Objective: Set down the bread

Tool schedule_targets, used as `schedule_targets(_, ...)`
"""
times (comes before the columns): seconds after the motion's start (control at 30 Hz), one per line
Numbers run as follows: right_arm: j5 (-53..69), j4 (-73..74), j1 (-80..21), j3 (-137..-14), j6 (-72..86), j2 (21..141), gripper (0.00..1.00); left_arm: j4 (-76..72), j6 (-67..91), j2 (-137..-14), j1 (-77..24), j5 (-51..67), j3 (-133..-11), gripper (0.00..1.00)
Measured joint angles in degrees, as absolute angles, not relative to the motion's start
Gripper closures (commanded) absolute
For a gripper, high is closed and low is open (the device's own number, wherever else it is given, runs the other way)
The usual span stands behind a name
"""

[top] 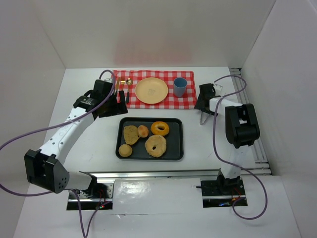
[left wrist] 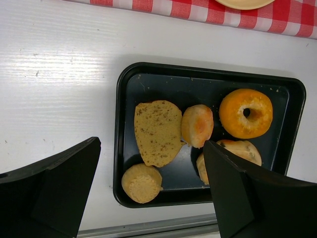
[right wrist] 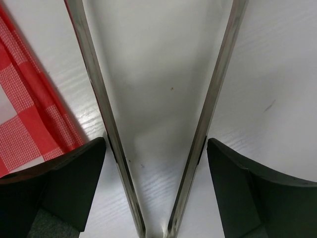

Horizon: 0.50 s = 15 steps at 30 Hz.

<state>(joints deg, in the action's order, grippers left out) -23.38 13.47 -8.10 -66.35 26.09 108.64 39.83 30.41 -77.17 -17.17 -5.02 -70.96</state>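
Note:
A black tray [top: 176, 148] holds a flat bread slice [top: 131, 134], a small bun [top: 143, 131], an orange donut [top: 159, 128], a bagel [top: 155, 146] and a round muffin [top: 126, 150]. A yellow plate [top: 151, 90] lies empty on the red checked cloth [top: 188, 101]. My left gripper [top: 111, 104] is open and empty, up above the tray's left side; its wrist view looks down on the slice [left wrist: 157, 131] and muffin [left wrist: 141, 182]. My right gripper [top: 204, 105] is open, low over the table, with its fingers on either side of metal tongs [right wrist: 210, 99].
A blue cup [top: 180, 87] stands on the cloth right of the plate. Gold cutlery [top: 128, 88] lies on the cloth left of the plate, close to my left gripper. White walls enclose the table on three sides.

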Motion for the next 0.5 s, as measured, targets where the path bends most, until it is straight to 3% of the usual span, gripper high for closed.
schedule_targets(0.1, -24.64, 12.58, -7.88, -67.0, 26.2, 109.56, 0.04, 39.79, 30.44, -77.45, -17.17, -5.02, -71.11, 0.02)
schedule_targets(0.27, -24.27, 10.96, -6.42, -68.6, 26.04, 111.15, 0.08, 39.77, 30.41, -78.26, -17.17, -4.99, -71.16, 0.02)
schedule_targets(0.4, -23.9, 9.85, -5.45, -69.38, 26.11, 112.07, 0.23, 39.79, 30.44, -78.76, -17.15, -4.99, -71.46, 0.04)
schedule_targets(0.43, -23.83, 9.74, -5.34, -69.38, 26.11, 112.12, 0.33, 39.75, 30.44, -78.78, -17.15, -4.99, -71.55, 0.04)
schedule_targets(0.5, -23.57, 9.8, -5.1, -69.52, 26.17, 112.2, 0.42, 39.75, 30.41, -78.83, -17.17, -4.99, -71.66, 0.04)
